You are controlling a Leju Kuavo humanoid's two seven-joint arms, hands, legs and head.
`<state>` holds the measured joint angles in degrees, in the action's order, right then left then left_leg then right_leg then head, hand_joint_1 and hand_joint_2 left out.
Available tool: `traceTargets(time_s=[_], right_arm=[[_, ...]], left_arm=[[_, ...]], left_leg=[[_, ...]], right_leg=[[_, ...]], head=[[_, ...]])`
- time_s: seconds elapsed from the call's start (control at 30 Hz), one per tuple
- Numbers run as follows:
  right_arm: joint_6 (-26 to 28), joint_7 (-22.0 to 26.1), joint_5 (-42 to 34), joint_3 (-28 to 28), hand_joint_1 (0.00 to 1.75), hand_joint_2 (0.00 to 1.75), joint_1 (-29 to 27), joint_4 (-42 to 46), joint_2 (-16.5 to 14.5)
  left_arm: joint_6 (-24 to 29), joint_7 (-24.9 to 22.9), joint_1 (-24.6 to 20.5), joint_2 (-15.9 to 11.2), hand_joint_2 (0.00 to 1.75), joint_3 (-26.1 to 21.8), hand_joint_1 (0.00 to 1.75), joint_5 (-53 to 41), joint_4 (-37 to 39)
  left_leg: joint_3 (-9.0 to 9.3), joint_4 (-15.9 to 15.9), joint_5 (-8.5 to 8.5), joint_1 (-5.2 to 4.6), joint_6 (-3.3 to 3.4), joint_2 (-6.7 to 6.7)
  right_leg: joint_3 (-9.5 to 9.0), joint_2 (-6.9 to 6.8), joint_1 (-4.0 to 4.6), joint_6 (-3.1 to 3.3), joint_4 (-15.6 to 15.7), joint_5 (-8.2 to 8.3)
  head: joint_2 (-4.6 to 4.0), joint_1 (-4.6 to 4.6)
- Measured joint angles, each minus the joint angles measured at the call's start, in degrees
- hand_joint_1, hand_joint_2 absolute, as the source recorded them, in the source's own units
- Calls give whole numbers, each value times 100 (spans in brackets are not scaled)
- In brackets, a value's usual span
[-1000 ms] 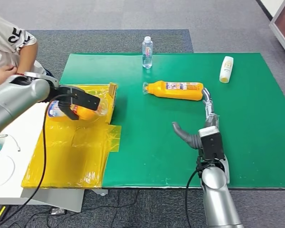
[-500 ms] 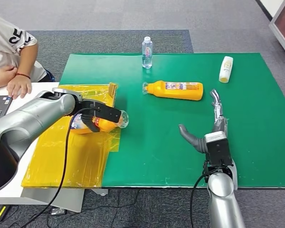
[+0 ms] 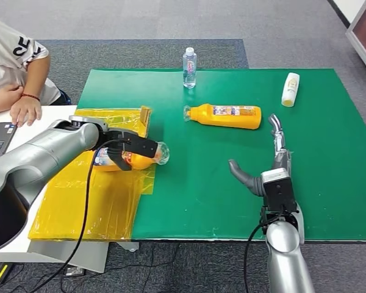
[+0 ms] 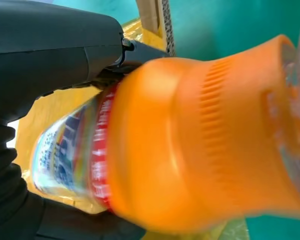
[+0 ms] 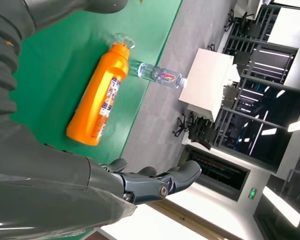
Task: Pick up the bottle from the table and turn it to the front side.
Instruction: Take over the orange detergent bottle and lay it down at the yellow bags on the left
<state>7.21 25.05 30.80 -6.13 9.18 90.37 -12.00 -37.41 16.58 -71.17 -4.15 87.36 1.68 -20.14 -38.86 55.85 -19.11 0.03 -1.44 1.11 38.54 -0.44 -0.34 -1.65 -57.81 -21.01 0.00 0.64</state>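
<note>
Left hand [image 3: 125, 148] holds orange bottle [image 3: 139, 159] sideways.

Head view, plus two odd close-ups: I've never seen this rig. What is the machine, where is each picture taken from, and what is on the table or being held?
It is a humanoid robot with two silver arms. The wide picture is its own downward view; each close-up comes from a wrist camera.

The left hand holds an orange bottle over yellow plastic sheeting; the left wrist view shows that bottle blurred. The right hand is open above the green mat.

On the mat lie a second orange bottle and a small white bottle. A clear water bottle stands at its far edge.
</note>
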Motion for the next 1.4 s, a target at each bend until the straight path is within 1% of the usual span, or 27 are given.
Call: traceTargets(time_s=[0.43, 0.57, 0.67, 0.73, 0.8, 0.9, 0.97, 1.0, 1.1, 1.17, 1.27, 1.4], right_arm=[[26, -15, -15, -8, 0, 175, 71, -159, 2], [63, -15, -38, -7, 0, 175, 72, -211, 4], [105, 14, -122, -3, 0, 175, 63, -228, 11], [42, 73, -296, 3, 0, 175, 47, -233, 26], [-208, 162, -621, 8, 0, 175, 13, -235, 69], [-1056, 357, -1439, 11, 0, 175, -51, -251, 212], [-1527, 469, -1851, 14, 0, 175, -100, -267, 320], [-1647, 503, -1947, 21, 0, 175, -132, -271, 365], [-1731, 525, -1945, 55, 0, 175, -242, -264, 452], [-1717, 511, -1874, 72, 0, 175, -311, -238, 478], [-1707, 484, -1808, 96, 0, 175, -389, -181, 491], [-1644, 439, -1699, 107, 0, 175, -435, -113, 494]], left_arm=[[31, 232, -1, 0, 175, -2, 0, -88, 3], [195, 416, 3, -2, 175, -2, 0, -117, 0], [570, 729, 55, -11, 175, -34, 0, -167, -42], [1040, 906, 146, -27, 175, -97, 0, -272, -137], [1646, 1004, 293, -62, 175, -226, 0, -465, -337], [2629, 1043, 706, -211, 175, -632, 0, -1009, -936], [3108, 970, 1110, -348, 175, -1038, 0, -1569, -1501], [3281, 904, 1339, -418, 175, -1279, 0, -1900, -1809], [3607, 724, 2109, -581, 175, -2099, 0, -2842, -2741], [3697, 693, 2620, -642, 175, -2648, 0, -3247, -3305], [3729, 715, 3247, -697, 175, -3347, 0, -3567, -3967], [3808, 765, 3860, -721, 175, -4093, 0, -3796, -4607]], left_leg=[[0, 0, 0, 0, 0, 0], [0, 0, 0, 0, 0, 0], [0, 0, 0, 0, 0, 0], [0, 0, 0, 0, 1, 0], [0, 0, 0, -1, 1, -1], [1, 0, -3, -2, 3, -2], [1, 0, -5, -2, 3, -1], [1, 0, -6, -2, 4, -1], [-1, 0, -9, -2, 3, -1], [-3, 0, -14, -2, -1, 0], [-3, -1, -18, -1, -4, 1], [-2, -1, -18, -1, -4, 2]], right_leg=[[0, 0, 0, 0, 0, 1], [0, 0, 0, 0, 0, 1], [0, 0, 0, 0, 0, 1], [0, -1, -1, 0, 0, 1], [-2, -1, -1, -1, 1, 0], [-3, -1, -2, -1, 1, 0], [-2, 0, -4, -1, 2, -1], [-1, 0, -4, -1, 2, -1], [3, 0, -3, -3, 2, -6], [5, 3, -3, -4, 2, -8], [8, 6, -2, -1, 2, -10], [8, 6, -2, 1, 1, -10]], head=[[0, 0], [0, 0], [0, 0], [0, 1], [0, 0], [0, 0], [0, 0], [0, 0], [0, -1], [0, -1], [0, -1], [0, 0]])
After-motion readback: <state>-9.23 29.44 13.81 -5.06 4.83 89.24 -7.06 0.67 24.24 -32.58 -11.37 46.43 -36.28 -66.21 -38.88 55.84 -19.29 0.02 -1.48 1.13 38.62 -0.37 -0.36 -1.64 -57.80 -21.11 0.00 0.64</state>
